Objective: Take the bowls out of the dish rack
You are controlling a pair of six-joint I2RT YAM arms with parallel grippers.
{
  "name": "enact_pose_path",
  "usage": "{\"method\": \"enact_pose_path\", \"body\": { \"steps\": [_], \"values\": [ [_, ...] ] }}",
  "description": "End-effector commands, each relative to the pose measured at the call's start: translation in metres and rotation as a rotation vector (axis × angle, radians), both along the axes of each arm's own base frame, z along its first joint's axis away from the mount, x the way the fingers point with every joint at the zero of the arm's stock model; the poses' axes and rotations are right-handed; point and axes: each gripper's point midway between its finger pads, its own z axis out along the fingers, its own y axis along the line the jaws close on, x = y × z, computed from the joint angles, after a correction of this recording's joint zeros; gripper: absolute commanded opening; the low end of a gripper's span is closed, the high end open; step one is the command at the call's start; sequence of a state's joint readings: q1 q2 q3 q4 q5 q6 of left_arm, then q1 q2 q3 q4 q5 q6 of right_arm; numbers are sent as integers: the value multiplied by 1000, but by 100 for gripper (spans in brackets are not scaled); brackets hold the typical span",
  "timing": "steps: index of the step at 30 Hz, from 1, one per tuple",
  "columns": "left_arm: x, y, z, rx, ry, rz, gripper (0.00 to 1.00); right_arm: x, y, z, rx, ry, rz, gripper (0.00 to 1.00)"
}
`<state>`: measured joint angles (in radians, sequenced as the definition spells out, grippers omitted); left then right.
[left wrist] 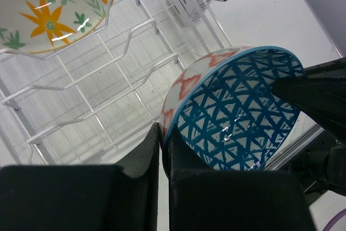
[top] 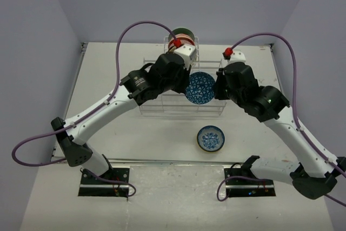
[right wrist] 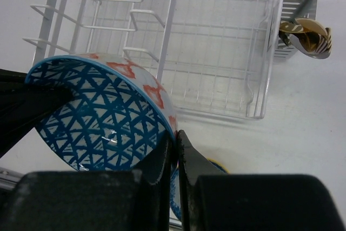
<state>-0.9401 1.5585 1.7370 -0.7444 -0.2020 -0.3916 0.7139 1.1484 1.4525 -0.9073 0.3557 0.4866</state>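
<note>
A bowl with a blue triangle mosaic inside and orange-red motifs outside [top: 200, 87] hangs tilted over the front of the white wire dish rack [top: 157, 106]. My left gripper [top: 187, 84] is shut on its left rim, seen close in the left wrist view as the gripper [left wrist: 165, 133] pinching the bowl [left wrist: 238, 112]. My right gripper [top: 216, 87] is shut on the opposite rim; the right wrist view shows that gripper [right wrist: 175, 139] clamped on the bowl [right wrist: 97, 117]. A flower-patterned bowl [left wrist: 48, 9] stands in the rack's slots [left wrist: 108, 79]. Stacked bowls [top: 181, 36] sit at the rack's back.
A blue-patterned bowl [top: 211, 138] rests on the table in front of the rack, partly visible under the right gripper as a blue and yellow rim [right wrist: 178, 198]. The rack's side caddy [right wrist: 297, 4] holds gold cutlery [right wrist: 303, 36]. Walls close the table on three sides.
</note>
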Motion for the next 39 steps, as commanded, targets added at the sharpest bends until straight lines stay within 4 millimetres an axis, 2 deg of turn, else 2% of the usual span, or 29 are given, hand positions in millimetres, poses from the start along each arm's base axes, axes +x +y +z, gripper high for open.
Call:
{"method": "enact_pose_path", "body": {
  "steps": [1,2,3,4,5,8,9,11,12,15,16,18,19,20,21,22,23,24,29,31,39],
  "values": [
    [-16,-23,78,-272,-89,-94,0,3,-6,14,34,-63,-39,0],
    [-17,-23,81,-289,-93,-98,0,1,-6,16,51,-66,-41,0],
    [-17,-23,79,-293,-94,-97,13,-4,-10,18,67,-75,-41,0],
    [-18,-22,85,-313,-107,-99,21,-7,-11,18,75,-75,-42,0],
    [-19,-22,87,-320,-109,-100,24,-9,-12,17,79,-67,-45,0],
    [-18,-22,87,-320,-110,-97,45,-18,-20,11,76,-43,-59,0],
    [-17,-23,86,-317,-108,-95,59,-20,-22,8,71,-33,-63,0],
    [-17,-21,88,-319,-112,-88,74,-28,-25,-2,69,1,-62,0],
    [-18,-17,94,-326,-121,-78,100,-31,-26,-6,68,16,-59,0],
    [-12,1,103,-314,-167,-7,100,-51,-27,-28,79,102,-30,0],
    [-8,15,110,-308,-201,46,100,-63,-27,-43,80,157,-8,0],
    [-9,34,120,-303,-236,97,100,-74,-28,-59,82,209,0,0],
    [-6,44,118,-284,-252,142,100,-80,-29,-64,98,221,2,0],
    [-5,51,119,-281,-262,160,100,-84,-32,-82,82,259,-9,0],
    [-7,62,127,-292,-284,190,100,-85,-32,-90,90,273,-15,0],
    [-7,67,127,-292,-290,203,100,-87,-32,-97,96,291,-25,0],
    [-8,69,122,-283,-287,207,100,-88,-36,-113,82,327,-44,0],
    [-11,75,127,-298,-297,212,100,-90,-37,-121,77,348,-52,0],
    [-16,87,120,-285,-303,229,100,-92,-48,-168,62,458,-146,0],
    [-15,89,116,-272,-302,233,100,-92,-41,-175,99,484,-129,0],
    [-16,89,102,-227,-292,219,100,-104,-37,-213,129,580,-148,0]
  ]
}}
